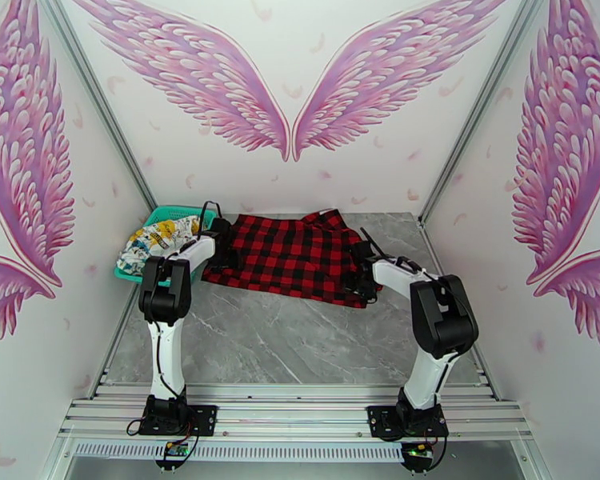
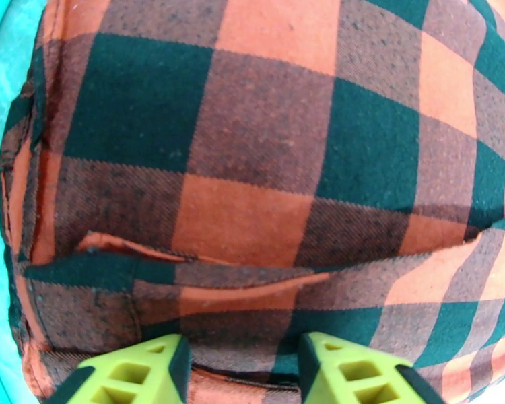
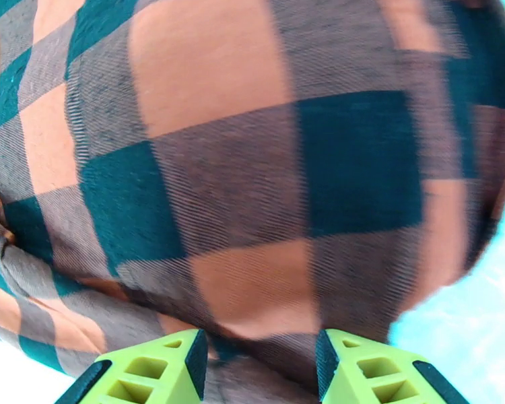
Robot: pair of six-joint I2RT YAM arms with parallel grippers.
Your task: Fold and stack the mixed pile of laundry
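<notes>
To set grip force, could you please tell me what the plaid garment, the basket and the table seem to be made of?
The plaid garment: woven cloth, likely cotton flannel, matte; diagonal weave and a stitched hem show. The basket: teal plastic, judging by its thin moulded rim. The table: grey marble-look top, smooth, veined; perhaps laminate.

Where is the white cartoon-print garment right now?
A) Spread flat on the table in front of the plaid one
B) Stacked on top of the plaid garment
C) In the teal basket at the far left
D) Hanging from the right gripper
C: the white cartoon-print garment lies bunched in the teal basket, beside the plaid garment spread on the table.
</notes>
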